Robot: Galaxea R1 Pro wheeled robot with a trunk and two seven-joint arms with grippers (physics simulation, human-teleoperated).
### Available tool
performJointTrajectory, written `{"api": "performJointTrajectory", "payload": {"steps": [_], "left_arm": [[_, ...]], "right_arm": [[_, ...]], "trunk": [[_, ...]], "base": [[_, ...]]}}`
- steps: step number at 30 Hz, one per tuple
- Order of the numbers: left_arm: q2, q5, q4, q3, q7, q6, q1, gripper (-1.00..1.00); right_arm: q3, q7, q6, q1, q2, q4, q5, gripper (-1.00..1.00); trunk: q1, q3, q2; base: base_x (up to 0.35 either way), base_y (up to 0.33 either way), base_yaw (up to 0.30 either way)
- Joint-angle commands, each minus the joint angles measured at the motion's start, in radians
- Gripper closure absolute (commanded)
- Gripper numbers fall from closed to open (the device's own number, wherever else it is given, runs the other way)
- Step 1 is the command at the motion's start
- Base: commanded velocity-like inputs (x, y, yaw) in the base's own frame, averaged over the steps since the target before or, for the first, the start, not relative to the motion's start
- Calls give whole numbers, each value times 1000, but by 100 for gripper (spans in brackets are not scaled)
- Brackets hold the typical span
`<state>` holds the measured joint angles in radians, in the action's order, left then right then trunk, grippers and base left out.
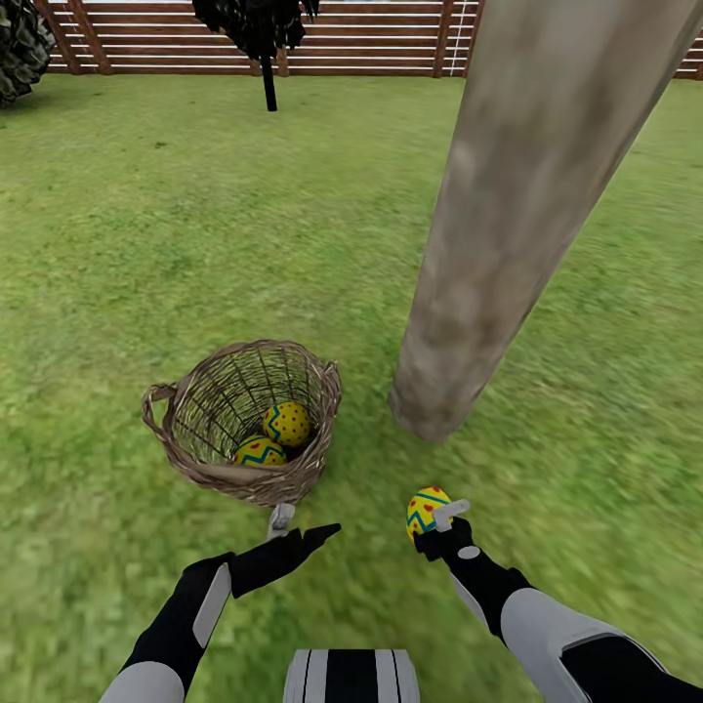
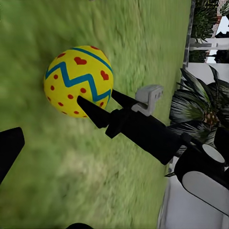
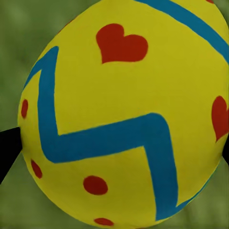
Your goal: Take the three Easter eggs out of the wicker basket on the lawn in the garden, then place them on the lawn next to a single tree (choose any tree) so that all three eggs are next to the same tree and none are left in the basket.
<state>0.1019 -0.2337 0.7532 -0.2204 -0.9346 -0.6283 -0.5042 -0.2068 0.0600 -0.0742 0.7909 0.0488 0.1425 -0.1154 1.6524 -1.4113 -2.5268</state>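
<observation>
Right gripper (image 1: 430, 519) open around one Easter egg (image 1: 426, 510), on the lawn (image 1: 146, 244) near the tree trunk (image 1: 508, 215); left gripper (image 1: 298, 532) spread apart, holding nothing, just short of the wicker basket (image 1: 195, 454); basket upright on grass, containing two eggs (image 1: 286, 423) (image 1: 259, 453) lying together.

Right end effector (image 2: 98, 106) open around a yellow Easter egg (image 2: 76, 81) on blurred lawn (image 2: 71, 181), palm fronds (image 2: 200, 109) and a pale wall (image 2: 191, 210) beyond.
</observation>
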Motion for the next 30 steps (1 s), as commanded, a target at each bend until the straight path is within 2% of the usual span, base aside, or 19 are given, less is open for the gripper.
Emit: {"api": "performJointTrajectory", "payload": {"steps": [1, 5, 30], "left_arm": [[1, -1, 0, -4, -3, -7, 0, -100], [1, -1, 0, -5, -3, -7, 0, -100], [2, -1, 0, -2, -1, -8, 0, -100]], "right_arm": [[-2, 6, -2, 1, 0, -1, -10, -100], [-2, 6, -2, 1, 0, -1, -11, -100], [-2, 5, -10, 1, 0, -1, -12, -100]], "trunk": [[0, -1, 0], [0, -1, 0], [-11, 96, 6]], "base": [[0, 0, 0], [0, 0, 0], [0, 0, 0]]}}
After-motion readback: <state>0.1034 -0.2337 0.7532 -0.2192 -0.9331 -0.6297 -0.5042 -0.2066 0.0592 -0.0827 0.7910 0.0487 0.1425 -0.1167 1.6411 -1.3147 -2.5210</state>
